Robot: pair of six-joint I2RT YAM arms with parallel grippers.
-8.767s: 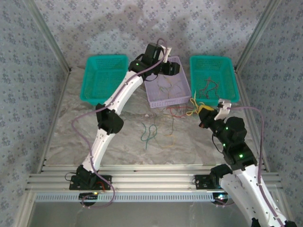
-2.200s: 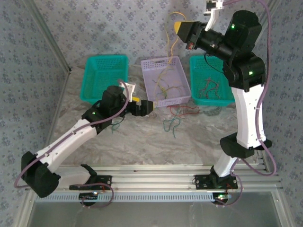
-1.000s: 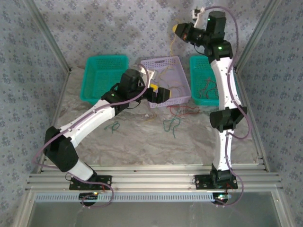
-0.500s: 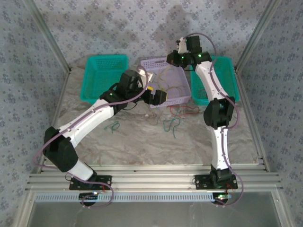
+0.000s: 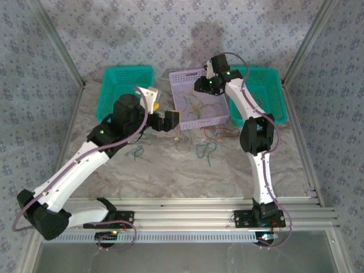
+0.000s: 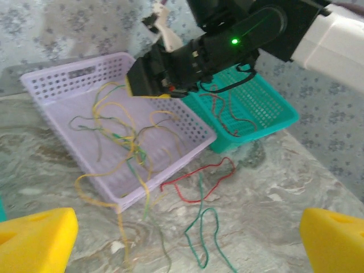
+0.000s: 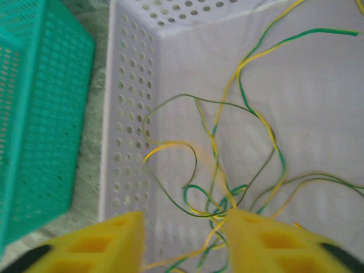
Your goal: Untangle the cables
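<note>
A tangle of yellow-green cables (image 5: 196, 105) lies in the lavender basket (image 5: 187, 73); some strands spill over its front rim. A red cable (image 5: 222, 133) and a green cable (image 5: 206, 151) lie on the table in front of it. A small green one (image 5: 136, 151) sits further left. My right gripper (image 5: 200, 85) hangs low over the basket, open, with the yellow-green tangle (image 7: 227, 193) between and under its pads (image 7: 96, 244). My left gripper (image 5: 170, 120) is open and empty at the basket's front left corner, left of the red cable (image 6: 199, 182) and the green cable (image 6: 207, 236).
A teal basket (image 5: 108, 96) stands left of the lavender one. Another teal basket (image 5: 278, 96) on the right holds red cables (image 6: 224, 108). Patterned walls and metal posts close in the marbled table. The right arm stretches forward along the right side.
The right gripper has come down from high above with a yellow cable to just over the lavender basket. The left gripper has drawn back left from the basket's front.
</note>
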